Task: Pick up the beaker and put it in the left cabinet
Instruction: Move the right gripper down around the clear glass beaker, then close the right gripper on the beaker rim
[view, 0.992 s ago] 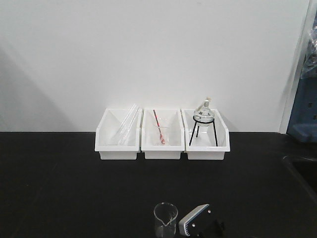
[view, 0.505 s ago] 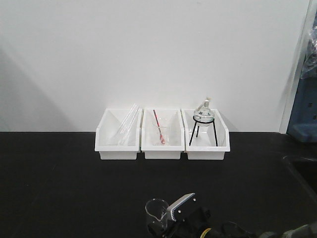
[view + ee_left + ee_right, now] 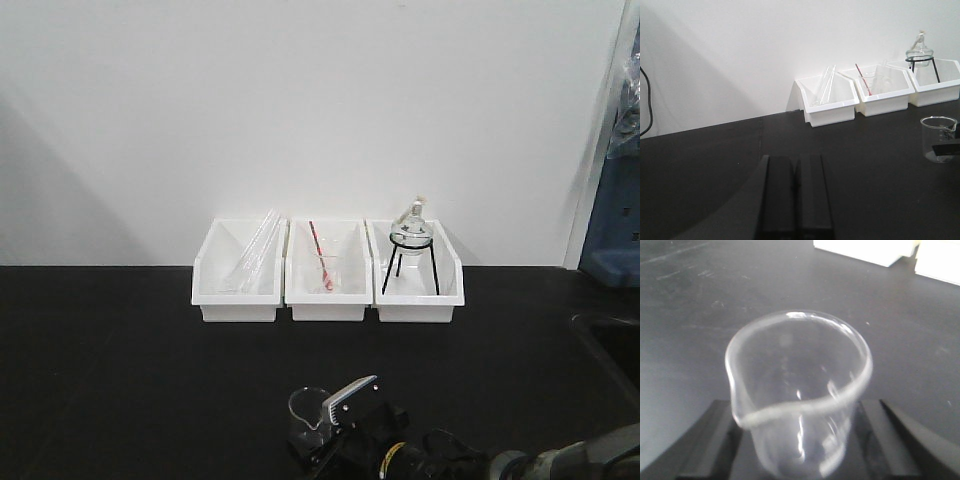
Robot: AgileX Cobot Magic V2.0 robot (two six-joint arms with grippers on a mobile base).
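The small clear glass beaker (image 3: 303, 404) with a pour spout is at the front middle of the black bench. It also shows at the right edge of the left wrist view (image 3: 939, 139) and close up in the right wrist view (image 3: 797, 385). My right gripper (image 3: 325, 425) is shut on the beaker, with one dark finger against each side of it (image 3: 800, 440). My left gripper (image 3: 795, 165) is shut and empty, held up well above the bench to the left of the beaker. The left cabinet is out of view.
Three white open-front bins stand against the back wall: the left one (image 3: 240, 290) holds glass tubes, the middle one (image 3: 325, 295) a beaker with a red-and-white rod, the right one (image 3: 420, 295) a round flask on a black tripod. A sink edge (image 3: 605, 335) is at the right.
My right gripper closed round the beaker and moved left and away from the camera with it. The bins have not moved.
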